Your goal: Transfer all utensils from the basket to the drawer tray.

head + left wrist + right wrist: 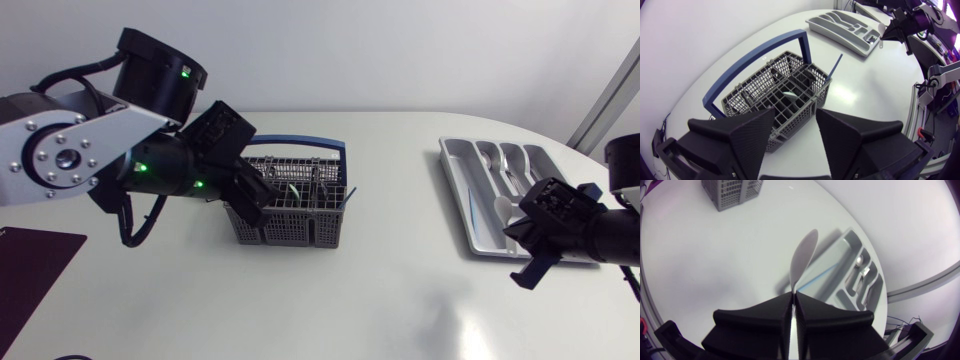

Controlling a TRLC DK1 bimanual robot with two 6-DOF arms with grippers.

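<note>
Partway: grips pale spoon (802,255) in right gripper (793,297) over grey plastic drawer tray (452,165) holding silver spoons (508,165); hangs left gripper (796,116) open above blue-handled grey mesh basket (285,230), utensils (320,185) remaining.

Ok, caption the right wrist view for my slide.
Right gripper shut on a white spoon, drawer tray just ahead.

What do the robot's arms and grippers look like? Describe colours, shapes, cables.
The left arm has a silver-grey link with a round bolted plate, black joints, green lights and a looping black cable. The right arm shows black. The left gripper and right gripper are matte black with wedge fingers.
</note>
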